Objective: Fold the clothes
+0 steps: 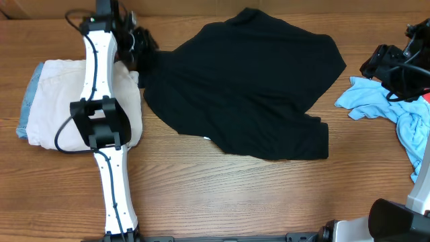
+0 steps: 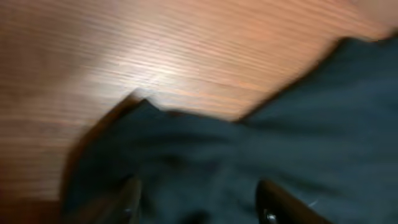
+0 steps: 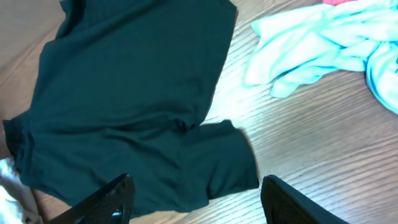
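Observation:
A large black T-shirt (image 1: 242, 87) lies spread and rumpled across the middle of the table, with a small white label (image 1: 207, 138) at its near edge. My left gripper (image 1: 139, 44) is at the shirt's left edge. The blurred left wrist view shows its fingers (image 2: 130, 199) apart over black fabric (image 2: 298, 124), gripping nothing. My right gripper (image 1: 384, 67) hovers off the shirt's right side. In the right wrist view it (image 3: 199, 205) stands open above the shirt's sleeve (image 3: 217, 155).
A folded cream garment (image 1: 57, 101) lies at the left under the left arm, with a light blue one (image 1: 25, 111) beneath it. A crumpled light blue garment (image 1: 379, 104) and a bit of red cloth (image 1: 426, 99) lie at the right edge.

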### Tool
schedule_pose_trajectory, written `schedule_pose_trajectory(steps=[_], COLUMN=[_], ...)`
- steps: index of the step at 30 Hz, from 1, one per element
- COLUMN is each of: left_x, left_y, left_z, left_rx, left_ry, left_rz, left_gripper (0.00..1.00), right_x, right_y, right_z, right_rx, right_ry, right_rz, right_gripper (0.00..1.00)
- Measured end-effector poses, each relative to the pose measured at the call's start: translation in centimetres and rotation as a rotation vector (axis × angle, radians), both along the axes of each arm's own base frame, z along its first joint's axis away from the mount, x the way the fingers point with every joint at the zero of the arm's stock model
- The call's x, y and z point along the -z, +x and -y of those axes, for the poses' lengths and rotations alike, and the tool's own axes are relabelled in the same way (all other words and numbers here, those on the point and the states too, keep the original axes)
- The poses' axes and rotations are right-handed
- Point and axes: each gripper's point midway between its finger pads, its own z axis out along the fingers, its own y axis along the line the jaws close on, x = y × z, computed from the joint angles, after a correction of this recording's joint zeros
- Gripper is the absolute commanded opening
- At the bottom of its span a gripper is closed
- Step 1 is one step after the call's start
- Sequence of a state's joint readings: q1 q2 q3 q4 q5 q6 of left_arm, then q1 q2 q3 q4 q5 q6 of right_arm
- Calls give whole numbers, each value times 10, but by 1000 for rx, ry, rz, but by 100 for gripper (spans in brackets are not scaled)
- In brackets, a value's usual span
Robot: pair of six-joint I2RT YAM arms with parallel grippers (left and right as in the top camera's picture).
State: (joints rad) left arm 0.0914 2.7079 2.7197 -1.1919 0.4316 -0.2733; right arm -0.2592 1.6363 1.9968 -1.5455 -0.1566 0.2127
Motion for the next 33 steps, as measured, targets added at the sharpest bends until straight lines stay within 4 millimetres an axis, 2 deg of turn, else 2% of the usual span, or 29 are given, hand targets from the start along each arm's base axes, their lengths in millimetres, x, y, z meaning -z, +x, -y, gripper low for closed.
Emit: schedule_pose_trajectory(steps=[1, 2, 4, 7, 9, 10, 12, 15, 17, 18, 20, 23, 24, 26, 27, 29, 32, 33], left_x=[-15, -41, -78, -126, -142, -144, -146, -148, -143, -137, -127, -113, -109, -109, -110, -121, -145, -154], left_y=[1, 3, 1, -20, -39, -50, -74, -86, -101, -111, -136, -178, -203, -224, -234, -248, -274, -281], left_z=[1, 3, 3, 8, 14, 19, 40, 99, 152, 179, 230, 293, 322, 334, 333, 324, 295, 288], left_rx=[14, 25, 39, 65, 95, 114, 187, 326, 446, 505, 620, 768, 841, 887, 903, 915, 889, 871], left_ry=[6, 13, 27, 32, 41, 41, 53, 65, 97, 136, 210, 341, 394, 434, 458, 488, 513, 510], left_rz=[28, 79, 147, 195, 179, 150, 96, 114, 113, 107, 102, 110, 120, 113, 98, 81, 56, 67], left_gripper=[68, 66, 58, 46, 45, 41, 39, 38, 38, 41, 48, 56, 57, 64, 68, 74, 83, 83], right_x=[-1, -1, 3, 21, 38, 45, 55, 58, 56, 56, 56, 57, 58, 60, 60, 61, 60, 60], right_y=[2, 3, 6, 14, 23, 28, 40, 49, 52, 51, 49, 41, 33, 26, 22, 17, 13, 13], right_z=[1, 1, 2, 4, 6, 8, 11, 15, 20, 24, 32, 50, 58, 68, 73, 84, 93, 97], right_rx=[1, 1, 0, 0, 0, 1, 3, 27, 62, 83, 118, 174, 197, 224, 239, 267, 294, 303], right_ry=[-2, -3, -1, 13, 25, 27, 29, 31, 38, 45, 58, 80, 88, 95, 100, 106, 109, 108], right_rz=[8, 11, 2, -51, -94, -104, -109, -92, -74, -74, -72, -85, -102, -117, -125, -126, -123, -117], right_gripper=[68, 68, 68, 65, 65, 65, 66, 69, 69, 69, 70, 73, 73, 74, 74, 74, 75, 75])
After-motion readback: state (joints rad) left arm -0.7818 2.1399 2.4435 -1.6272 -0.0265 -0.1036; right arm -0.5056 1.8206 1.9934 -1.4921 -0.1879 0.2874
